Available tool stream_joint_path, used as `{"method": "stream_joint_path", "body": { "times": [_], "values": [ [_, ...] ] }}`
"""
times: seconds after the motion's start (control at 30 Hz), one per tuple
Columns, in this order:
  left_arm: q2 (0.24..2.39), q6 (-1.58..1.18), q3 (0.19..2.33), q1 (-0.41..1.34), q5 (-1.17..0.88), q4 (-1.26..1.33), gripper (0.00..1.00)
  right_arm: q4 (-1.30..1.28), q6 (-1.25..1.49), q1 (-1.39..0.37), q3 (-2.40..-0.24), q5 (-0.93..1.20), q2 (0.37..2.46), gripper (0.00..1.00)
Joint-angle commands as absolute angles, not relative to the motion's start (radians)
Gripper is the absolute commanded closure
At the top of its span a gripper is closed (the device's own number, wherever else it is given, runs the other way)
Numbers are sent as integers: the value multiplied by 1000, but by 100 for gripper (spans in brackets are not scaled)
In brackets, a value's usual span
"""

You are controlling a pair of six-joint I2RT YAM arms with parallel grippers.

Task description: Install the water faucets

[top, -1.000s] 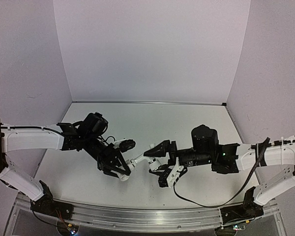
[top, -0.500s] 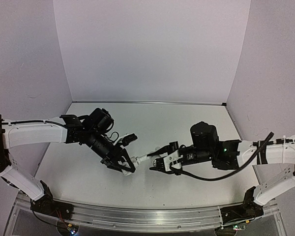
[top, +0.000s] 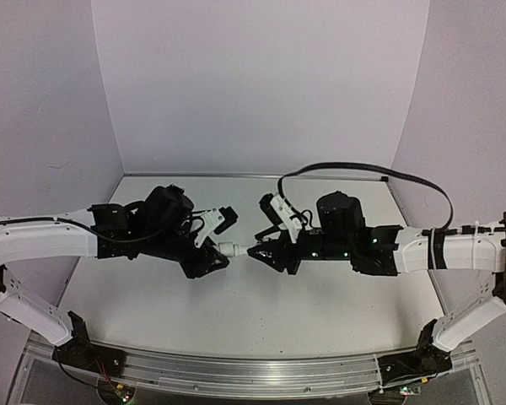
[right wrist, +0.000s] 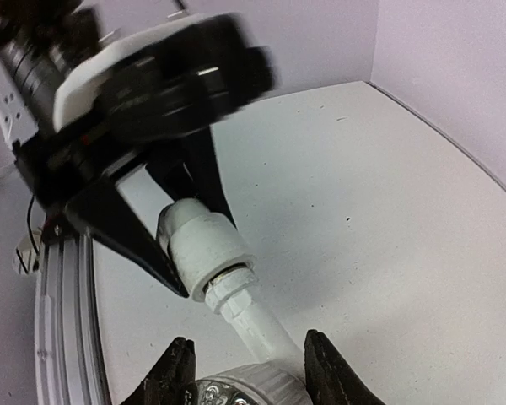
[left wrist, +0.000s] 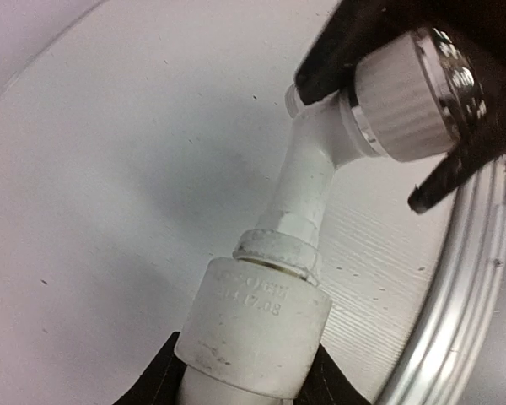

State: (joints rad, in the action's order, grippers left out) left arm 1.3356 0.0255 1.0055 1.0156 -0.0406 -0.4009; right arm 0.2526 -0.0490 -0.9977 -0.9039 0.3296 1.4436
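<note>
The water faucets hang joined in mid-air over the table's middle. The white tap runs threaded-end first into the white pipe fitting. My left gripper is shut on that fitting, a black finger pressed to either side. My right gripper is shut on the tap's ribbed round knob, which shows at the bottom of the right wrist view. The tap's stem slants between the two grippers. The two grippers face each other, close together.
An aluminium rail runs along the near edge of the white table. Lilac walls close in the back and both sides. The right arm's black cable arcs high over that arm.
My right gripper has closed on the tap's knob and its wrist has turned over, swinging its cable upward. Both grippers have moved slightly away from the near edge, with the parts held between them.
</note>
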Motion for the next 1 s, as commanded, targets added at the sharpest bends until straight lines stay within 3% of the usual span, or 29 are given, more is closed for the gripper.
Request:
{"method": "stream_joint_path", "body": {
  "times": [0.0, 0.13, 0.3, 0.43, 0.63, 0.73, 0.9, 0.97],
  "values": [
    [1268, 555, 871, 1048, 326, 251, 100, 277, 527, -937, -999, 626, 1477, 100],
    [1253, 826, 766, 1072, 216, 478, 100, 280, 865, -810, -1074, 878, 1535, 100],
    [1254, 854, 737, 1072, 123, 479, 100, 282, 1094, -733, -1097, 941, 1526, 97],
    [1210, 660, 711, 1072, 72, 459, 100, 246, 1012, -717, -1117, 916, 1502, 50],
    [1139, 233, 711, 1072, 175, 322, 100, 67, 663, -709, -1127, 725, 1404, 14],
    [1151, -59, 753, 1064, 240, 208, 100, 60, 475, -710, -1092, 660, 1351, 3],
    [1181, -439, 781, 948, -179, 114, 100, 35, 239, -711, -1077, 676, 1344, 2],
    [1170, -513, 761, 936, -224, 128, 100, 42, 242, -711, -1086, 721, 1358, 2]
  ]
}}
